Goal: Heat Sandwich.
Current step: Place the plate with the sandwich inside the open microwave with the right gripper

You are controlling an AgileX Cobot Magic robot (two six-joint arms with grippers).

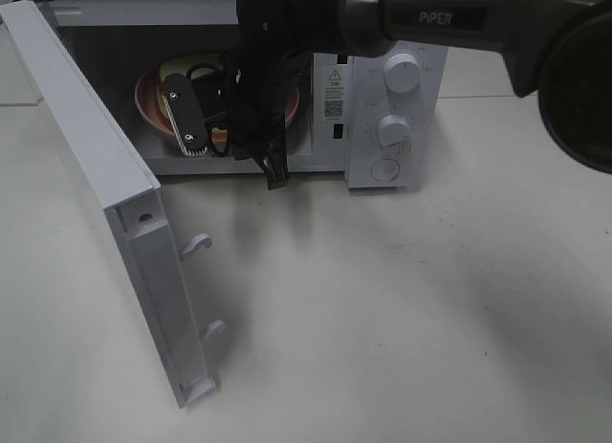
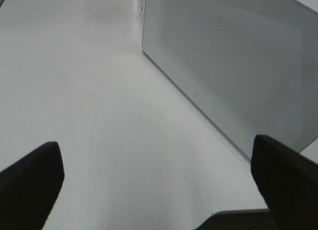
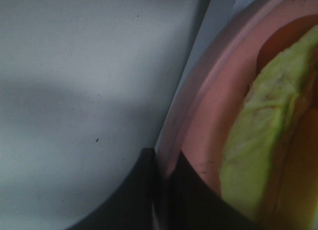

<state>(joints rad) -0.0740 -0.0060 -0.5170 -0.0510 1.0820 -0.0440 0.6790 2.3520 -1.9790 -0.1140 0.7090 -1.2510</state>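
The white microwave (image 1: pixel 392 99) stands at the back with its door (image 1: pixel 96 175) swung wide open to the left. The round pink plate (image 1: pixel 153 103) is inside the cavity. My right gripper (image 1: pixel 194 142) reaches into the cavity and is shut on the plate's rim. In the right wrist view the two dark fingers (image 3: pixel 144 195) pinch the pink rim (image 3: pixel 208 106), and the sandwich (image 3: pixel 258 140) lies on the plate, showing its yellow-green layer. My left gripper (image 2: pixel 159 190) is open and empty over the table. It faces the door's outer side (image 2: pixel 233 66) and is out of the exterior view.
The open door juts toward the front left with two latch hooks (image 1: pixel 196 242) on its edge. The control panel with two knobs (image 1: pixel 402 75) is on the microwave's right. The right arm (image 1: pixel 449 22) crosses over the microwave's top. The white table (image 1: pixel 382 309) spreads in front.
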